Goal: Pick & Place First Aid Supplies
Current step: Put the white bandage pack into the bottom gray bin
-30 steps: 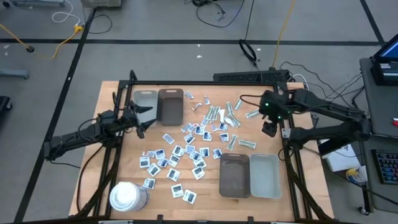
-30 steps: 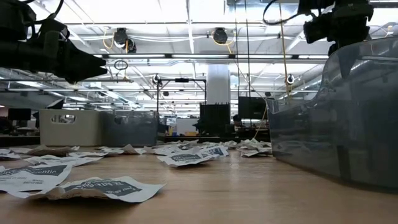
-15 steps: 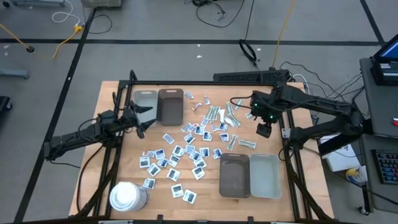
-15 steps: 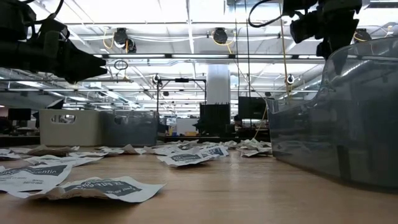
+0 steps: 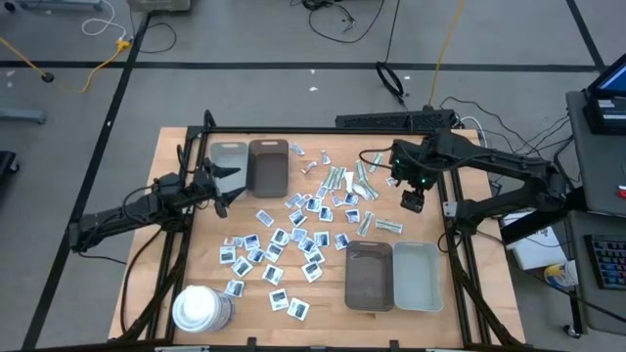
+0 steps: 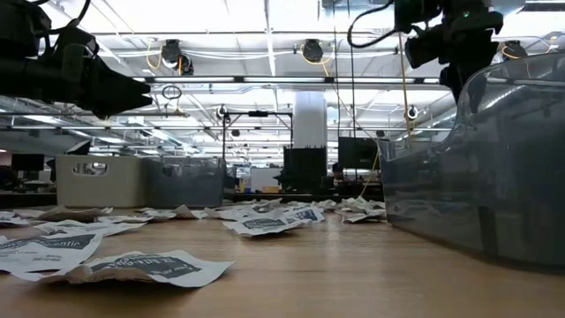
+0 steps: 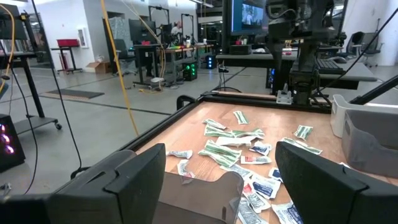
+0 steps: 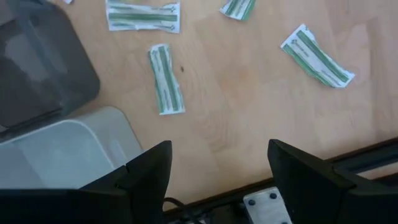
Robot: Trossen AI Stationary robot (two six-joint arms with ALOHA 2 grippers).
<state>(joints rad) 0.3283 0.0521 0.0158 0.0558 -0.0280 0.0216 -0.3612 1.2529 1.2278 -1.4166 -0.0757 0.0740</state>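
Packets (image 5: 293, 238) of first aid supplies, white squares with dark-blue print, lie scattered across the middle of a wooden tabletop (image 5: 323, 288), with pale green-striped strips (image 5: 349, 180) spread just beyond them toward the far edge. Nothing is held by either arm. Taking the brown tray (image 5: 369, 276) at the near right as the landmark: a grey tray (image 5: 417, 277) sits touching it on its right side, the packets lie to its left and beyond it, and one strip (image 5: 388, 226) rests just past its far edge. The right tool (image 5: 412, 202) hovers above bare wood beyond the grey tray, fingers (image 8: 146, 177) spread wide and empty, pointing down at the strips there. The left tool (image 5: 221, 182) waits well apart at the tabletop's far left, released too, its wide-spread fingers (image 7: 134, 180) over a second grey tray with a brown tray beside that. A white cylinder (image 5: 201, 309) stands at the near left corner.
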